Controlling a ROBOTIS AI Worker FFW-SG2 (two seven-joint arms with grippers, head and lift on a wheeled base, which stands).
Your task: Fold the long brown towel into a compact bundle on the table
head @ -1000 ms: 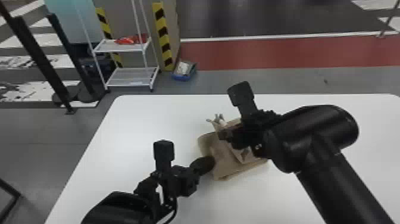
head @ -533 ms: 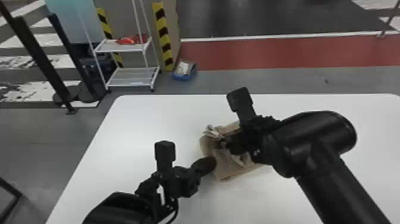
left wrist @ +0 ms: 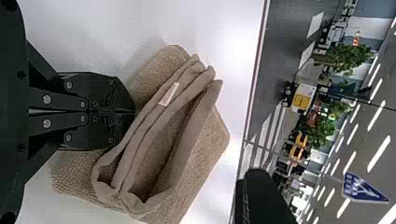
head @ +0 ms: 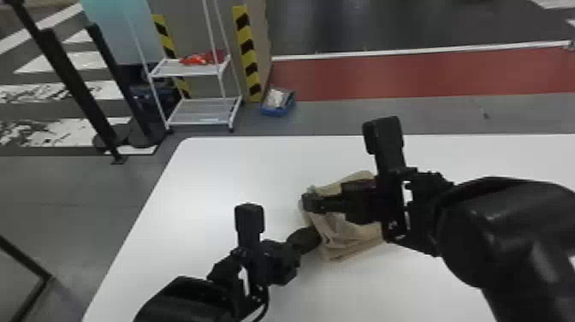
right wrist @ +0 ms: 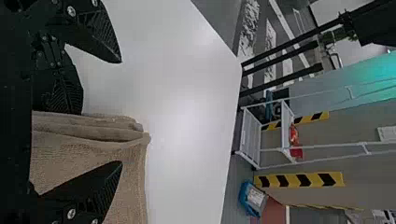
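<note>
The fingers (left wrist: pixel 105 123) of the left gripper (head: pixel 315 240) are pressed together; whether any cloth is caught at their tips cannot be told. They are held over the towel (head: pixel 351 235) in the left wrist view, at its side nearer the table's left edge in the head view. The fingers (right wrist: pixel 95 189) of the right gripper (head: pixel 314 203) are spread wide, with nothing pinched. In the right wrist view one is seen over the cloth and the other over white tabletop, with the towel's folded edge between. In the head view this gripper is placed over the towel's upper left part.

The towel is folded into a stacked, brown bundle, with raised, loosely parted folds along which a small white label (left wrist: pixel 168 94) is shown. It is laid on the white table (head: pixel 205 180), inward from the left edge and short of the far edge.

Beyond the far left corner, a white shelf rack (head: pixel 201 112) is seen, with a red item (head: pixel 197 59) set on its upper shelf. A blue bin (head: pixel 276 112) is placed on the floor near the rack, beside a yellow-and-black strip (head: pixel 248 55).
</note>
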